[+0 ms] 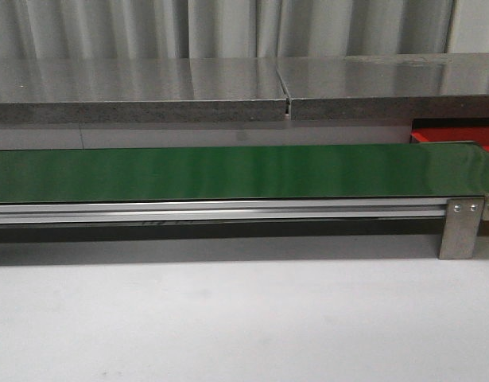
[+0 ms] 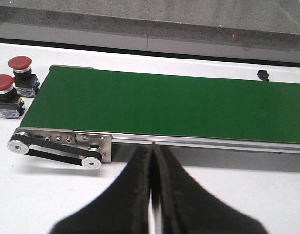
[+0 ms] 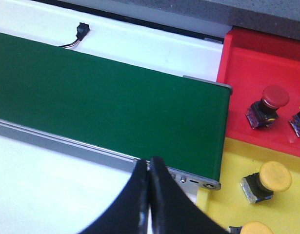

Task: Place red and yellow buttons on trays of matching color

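Observation:
Two red buttons (image 2: 19, 63) (image 2: 3, 84) stand on the white table just off the end of the green belt (image 2: 179, 105), in the left wrist view. My left gripper (image 2: 152, 147) is shut and empty, short of the belt's near rail. In the right wrist view a red tray (image 3: 247, 53) holds a red button (image 3: 275, 96). The yellow tray (image 3: 237, 156) beside it holds a yellow button (image 3: 274, 176) and a second yellow cap (image 3: 257, 228) cut by the frame edge. My right gripper (image 3: 149, 162) is shut and empty near that belt end. Neither gripper shows in the front view.
The belt (image 1: 228, 171) runs across the front view on an aluminium frame with a metal leg (image 1: 460, 231); the red tray (image 1: 459, 137) peeks out behind its right end. A grey stone ledge (image 1: 228, 99) runs behind. A small black connector (image 3: 82, 29) lies beyond the belt.

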Controlling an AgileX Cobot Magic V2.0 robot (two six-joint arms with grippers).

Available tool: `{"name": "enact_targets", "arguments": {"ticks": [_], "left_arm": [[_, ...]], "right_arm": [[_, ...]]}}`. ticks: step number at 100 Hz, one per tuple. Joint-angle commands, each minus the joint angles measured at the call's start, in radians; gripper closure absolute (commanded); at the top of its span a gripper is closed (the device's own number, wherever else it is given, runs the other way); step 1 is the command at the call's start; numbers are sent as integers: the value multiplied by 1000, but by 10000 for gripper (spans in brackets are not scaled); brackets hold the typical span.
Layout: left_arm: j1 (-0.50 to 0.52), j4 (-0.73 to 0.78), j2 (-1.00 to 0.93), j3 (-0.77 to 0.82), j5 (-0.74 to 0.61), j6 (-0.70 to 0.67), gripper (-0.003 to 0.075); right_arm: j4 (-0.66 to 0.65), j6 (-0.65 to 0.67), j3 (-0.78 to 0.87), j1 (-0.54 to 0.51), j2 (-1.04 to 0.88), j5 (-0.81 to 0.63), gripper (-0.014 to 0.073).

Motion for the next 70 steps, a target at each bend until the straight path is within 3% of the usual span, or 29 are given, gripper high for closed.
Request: {"name": "enact_targets", "arguments": {"ticks": [1,70], "left_arm": [[-7,-3,9,-25,-71,2,739],[-7,-3,9,-25,-83,2,739]], "right_arm": [[5,-12,-26,2,-11,-71,662],[5,-12,-26,2,-11,-70,662]]}}
